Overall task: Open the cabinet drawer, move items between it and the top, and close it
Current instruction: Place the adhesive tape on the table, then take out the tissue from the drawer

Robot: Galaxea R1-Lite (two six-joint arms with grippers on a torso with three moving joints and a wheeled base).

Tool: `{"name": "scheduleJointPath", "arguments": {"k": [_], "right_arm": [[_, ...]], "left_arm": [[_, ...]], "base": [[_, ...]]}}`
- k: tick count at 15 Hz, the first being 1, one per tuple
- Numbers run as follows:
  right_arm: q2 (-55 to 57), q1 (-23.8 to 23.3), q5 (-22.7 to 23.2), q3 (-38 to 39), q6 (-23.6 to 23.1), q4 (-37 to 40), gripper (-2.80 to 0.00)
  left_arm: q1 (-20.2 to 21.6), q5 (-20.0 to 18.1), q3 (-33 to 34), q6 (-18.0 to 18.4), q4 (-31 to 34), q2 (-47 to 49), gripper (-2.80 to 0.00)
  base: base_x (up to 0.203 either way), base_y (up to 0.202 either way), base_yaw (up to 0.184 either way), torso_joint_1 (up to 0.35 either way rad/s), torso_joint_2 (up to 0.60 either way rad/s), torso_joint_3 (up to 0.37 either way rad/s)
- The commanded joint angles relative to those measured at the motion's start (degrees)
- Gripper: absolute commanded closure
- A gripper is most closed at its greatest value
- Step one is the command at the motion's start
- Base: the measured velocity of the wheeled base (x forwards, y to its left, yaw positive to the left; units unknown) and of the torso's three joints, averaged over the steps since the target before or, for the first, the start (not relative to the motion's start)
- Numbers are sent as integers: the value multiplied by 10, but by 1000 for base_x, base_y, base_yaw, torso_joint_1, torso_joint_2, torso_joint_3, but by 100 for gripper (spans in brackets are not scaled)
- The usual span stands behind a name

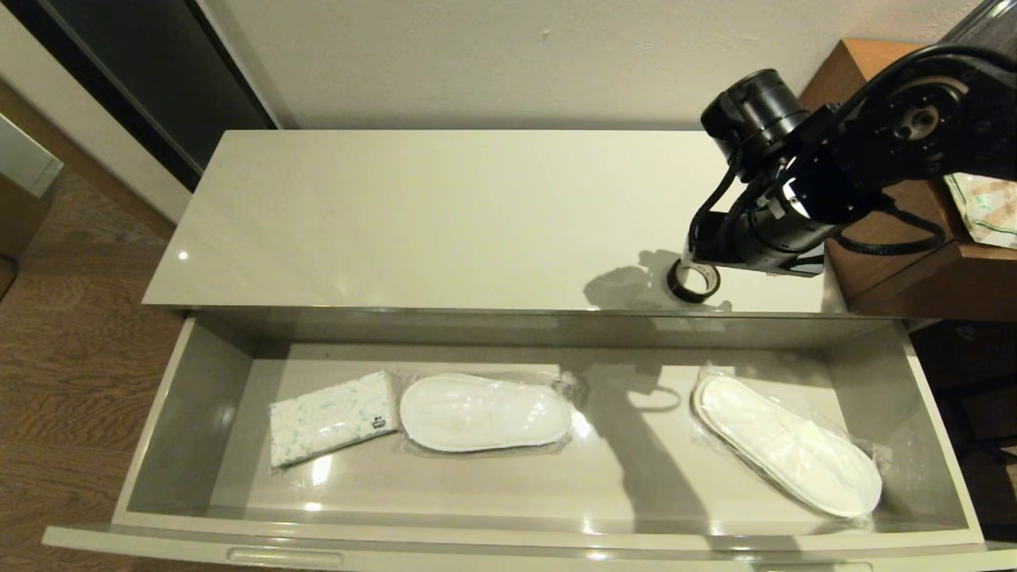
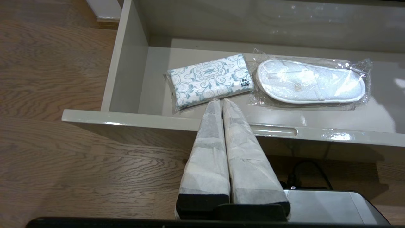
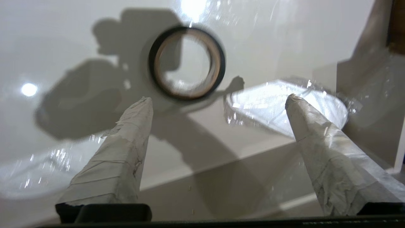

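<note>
On the cabinet top (image 1: 445, 214), near its front right corner, the tape roll (image 1: 693, 282) lies flat — light, stiff, best pinched across its rim — under the right claw (image 3: 218, 99), spread wide and empty, while the soft tissue pack (image 1: 332, 417) waits in the open drawer (image 1: 159, 413) below.

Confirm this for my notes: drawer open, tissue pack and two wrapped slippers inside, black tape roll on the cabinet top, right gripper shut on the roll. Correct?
Not quite. The right gripper is open, and the black tape roll lies free on the cabinet top, as the right wrist view shows. The rest stands: the drawer is open, with the tissue pack and two wrapped slippers inside.
</note>
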Motion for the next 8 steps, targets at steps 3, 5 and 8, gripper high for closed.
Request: {"name": "scheduleJointPath", "arguments": {"k": [3, 5, 8], "right_arm": [[-57, 78, 1, 24, 71, 86, -280], [-67, 122, 8, 32, 114, 121, -280], [-89, 201, 21, 53, 167, 163, -280]], "left_arm": [[0, 0, 0, 0, 0, 1, 0], [0, 0, 0, 0, 0, 1, 0], [0, 0, 0, 0, 0, 1, 0]], "base": [[0, 0, 0, 0, 0, 0], [0, 0, 0, 0, 0, 0], [0, 0, 0, 0, 0, 0]]}}
